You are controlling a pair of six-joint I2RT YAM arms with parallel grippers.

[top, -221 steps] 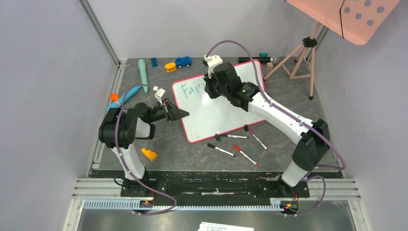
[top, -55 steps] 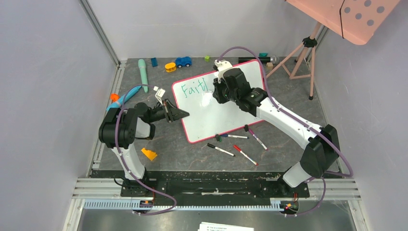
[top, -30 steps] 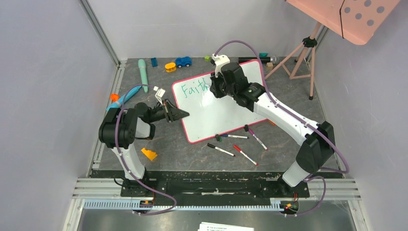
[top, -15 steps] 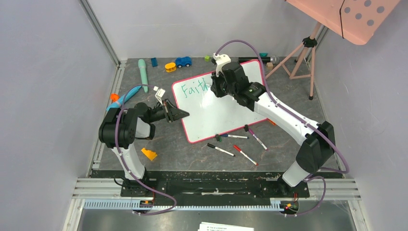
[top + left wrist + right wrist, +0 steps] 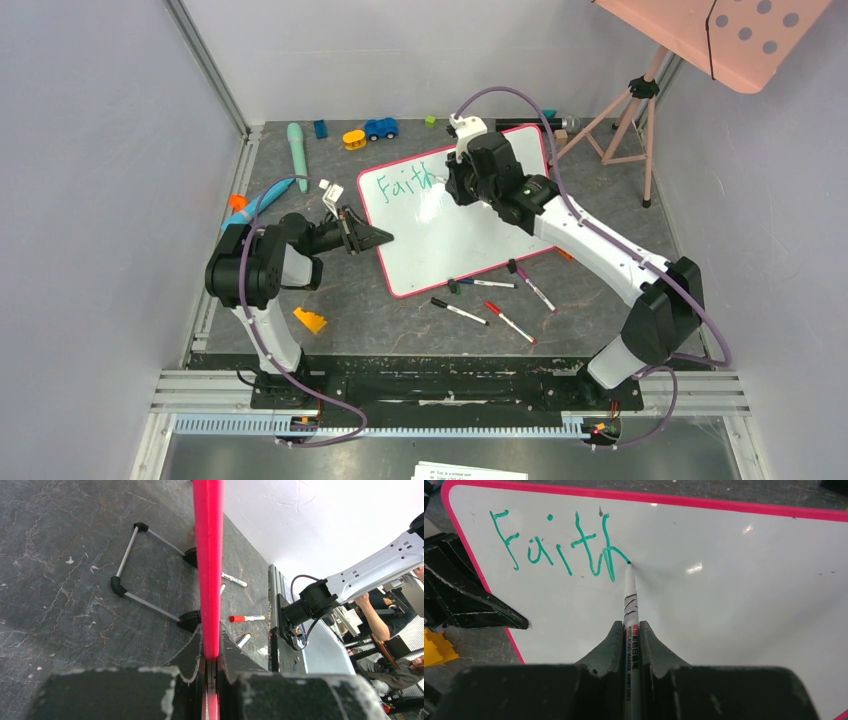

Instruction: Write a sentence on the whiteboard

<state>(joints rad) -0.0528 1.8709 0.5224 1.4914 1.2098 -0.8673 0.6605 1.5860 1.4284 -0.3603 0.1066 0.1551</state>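
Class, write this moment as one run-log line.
left pincer: shut on whiteboard rim | right pincer: shut on marker, tip touching whiteboard | sentence: only "Faith" written

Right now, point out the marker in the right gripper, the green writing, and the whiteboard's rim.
marker (image 5: 630, 600), right wrist view, on its white barrel.
sentence (image 5: 584, 540), right wrist view, on the crossing of the letter t.
whiteboard (image 5: 208, 555), left wrist view, on its pink-red rim, seen edge-on.

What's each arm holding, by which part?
The right gripper holds the marker by its barrel; the left gripper clamps the whiteboard by its pink rim.
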